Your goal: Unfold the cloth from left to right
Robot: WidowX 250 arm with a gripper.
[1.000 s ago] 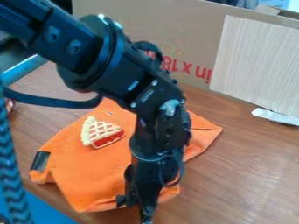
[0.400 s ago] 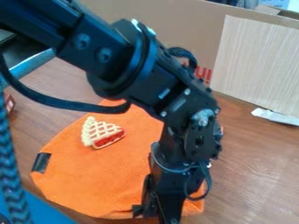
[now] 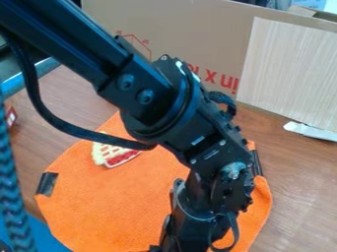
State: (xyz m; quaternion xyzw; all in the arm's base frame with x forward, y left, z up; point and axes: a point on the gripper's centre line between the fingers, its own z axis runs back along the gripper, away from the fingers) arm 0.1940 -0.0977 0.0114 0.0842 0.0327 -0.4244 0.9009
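Observation:
The gripper (image 3: 172,242) is low in the camera view, at the bottom edge right of centre, over the cloth's near part, with its tips cut off by the edge. The orange cloth (image 3: 105,197) lies broadly spread on the table, a black patch at its left side and a dark strip near its upper right. Its rounded right side reaches out beyond the arm, and its near edge runs to the bottom of the view. The arm hides part of the cloth's right half.
A toy pie slice (image 3: 113,153) lies on the cloth's upper left, partly behind the arm's cable. Behind the wooden table (image 3: 303,187) stands a cardboard box (image 3: 204,29) with a pale board (image 3: 289,69). A white item (image 3: 311,131) lies at the right.
The arm has shifted right and toward the bottom edge. The cloth's near and right parts have spread the same way, and the folds at its lower left have flattened out.

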